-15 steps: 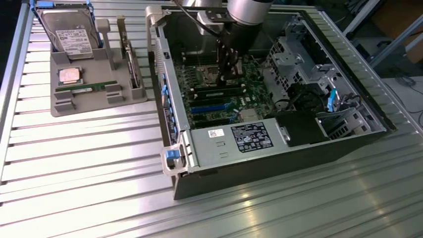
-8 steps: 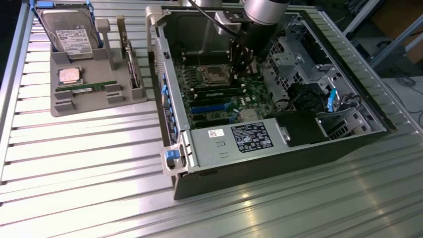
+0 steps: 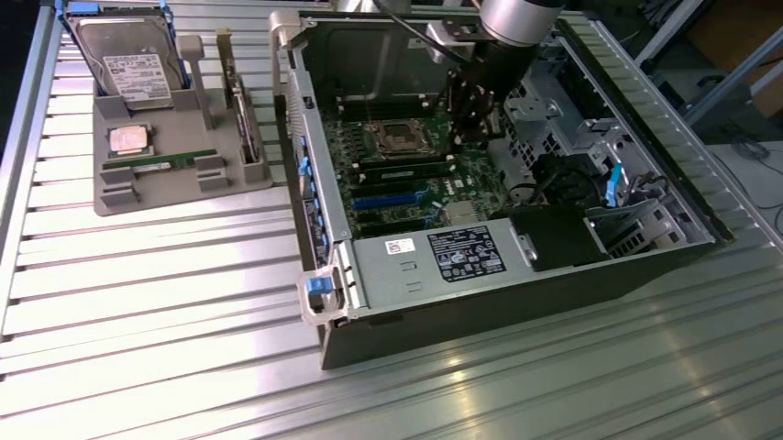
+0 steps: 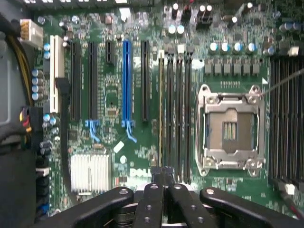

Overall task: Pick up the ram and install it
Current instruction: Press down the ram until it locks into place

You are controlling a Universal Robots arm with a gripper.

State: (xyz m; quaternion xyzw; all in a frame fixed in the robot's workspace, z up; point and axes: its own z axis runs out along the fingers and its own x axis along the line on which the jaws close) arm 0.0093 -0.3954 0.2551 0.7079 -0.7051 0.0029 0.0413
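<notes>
Gripper inside the computer case, fingers pressed together just above the memory slots beside the CPU socket. Whether pinching a ram: cannot tell. One ram lying in the grey holder beside the case. Installation apparently underway, unconfirmed.

green motherboard, blue slot, grey tray, black hand

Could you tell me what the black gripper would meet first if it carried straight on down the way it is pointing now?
Most likely the row of long black memory slots on the green motherboard, beside the silver-framed empty CPU socket. The gripper hangs over those slots inside the open grey computer case; depth is hard to judge.
</notes>
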